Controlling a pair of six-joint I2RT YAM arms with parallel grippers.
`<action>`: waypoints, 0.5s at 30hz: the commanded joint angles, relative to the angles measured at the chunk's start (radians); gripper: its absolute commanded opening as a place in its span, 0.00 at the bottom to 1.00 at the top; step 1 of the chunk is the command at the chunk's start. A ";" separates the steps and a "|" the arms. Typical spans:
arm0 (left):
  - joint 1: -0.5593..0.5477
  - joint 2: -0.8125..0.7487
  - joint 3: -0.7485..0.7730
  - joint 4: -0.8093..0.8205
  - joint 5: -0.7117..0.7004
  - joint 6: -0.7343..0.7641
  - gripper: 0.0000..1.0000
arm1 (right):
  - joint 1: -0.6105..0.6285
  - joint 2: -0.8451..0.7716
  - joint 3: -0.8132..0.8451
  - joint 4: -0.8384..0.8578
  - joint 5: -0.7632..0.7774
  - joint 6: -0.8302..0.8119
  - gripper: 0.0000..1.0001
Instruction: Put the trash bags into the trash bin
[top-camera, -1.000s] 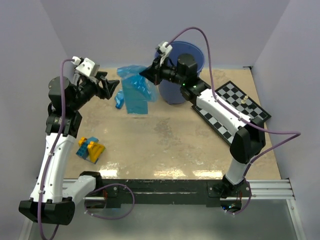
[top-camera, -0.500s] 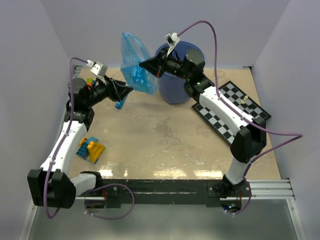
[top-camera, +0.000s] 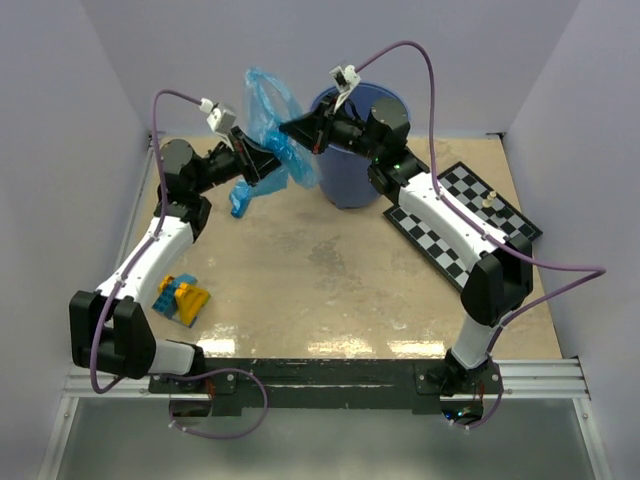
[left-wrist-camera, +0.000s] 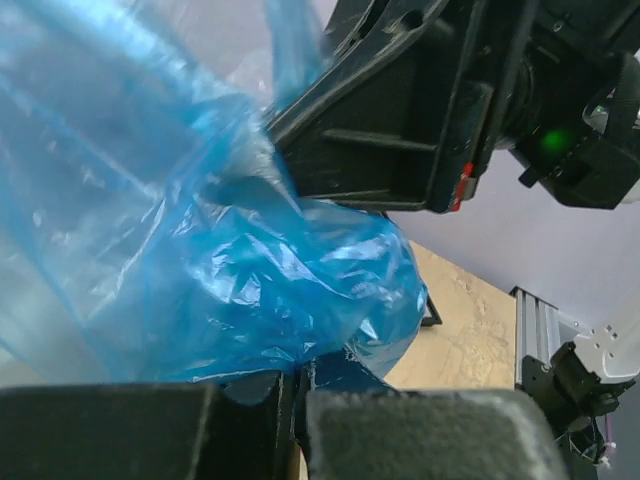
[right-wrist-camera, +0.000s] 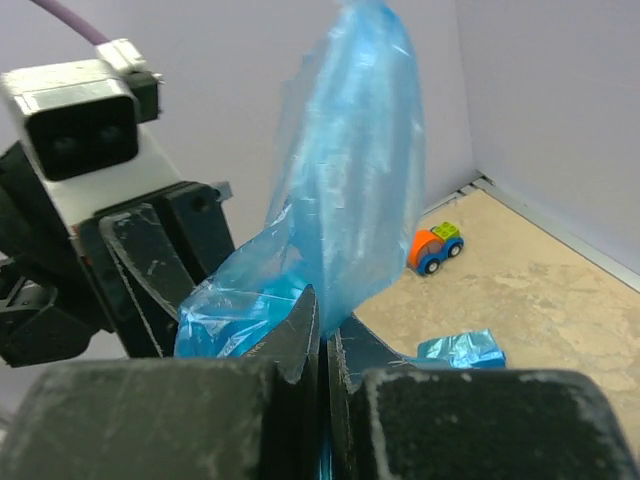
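Note:
One trash bag (top-camera: 268, 108), thin crinkly blue film, hangs in the air left of the trash bin (top-camera: 352, 178), a round blue bucket at the back. My right gripper (top-camera: 286, 128) is shut on the bag's side, jaws pinched on the film (right-wrist-camera: 350, 180). My left gripper (top-camera: 268, 163) is shut on the bag's lower part (left-wrist-camera: 210, 260), just below and left of the right one. In the left wrist view the right gripper's black body (left-wrist-camera: 400, 130) is right behind the bag. A second trash bag (top-camera: 240, 198), folded small, lies on the table under the left arm.
A black-and-white chessboard (top-camera: 472, 215) with a piece on it lies right of the bin. Yellow and blue toy blocks (top-camera: 182, 298) sit at the near left. A small orange and blue toy car (right-wrist-camera: 435, 247) stands near the left wall.
The right gripper already held the bag in the air a second ago and has raised it a little since. The left arm reached right and its jaws closed on the bag's lower part.

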 joint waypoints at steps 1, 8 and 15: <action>0.022 -0.029 0.053 0.013 0.011 0.015 0.00 | -0.009 -0.028 0.016 0.009 0.082 -0.041 0.00; 0.157 -0.150 0.037 -0.171 0.021 0.081 0.00 | -0.040 -0.074 -0.030 -0.083 0.317 -0.142 0.00; 0.242 -0.216 0.039 -0.327 0.067 0.177 0.00 | -0.043 -0.132 -0.120 -0.123 0.423 -0.183 0.00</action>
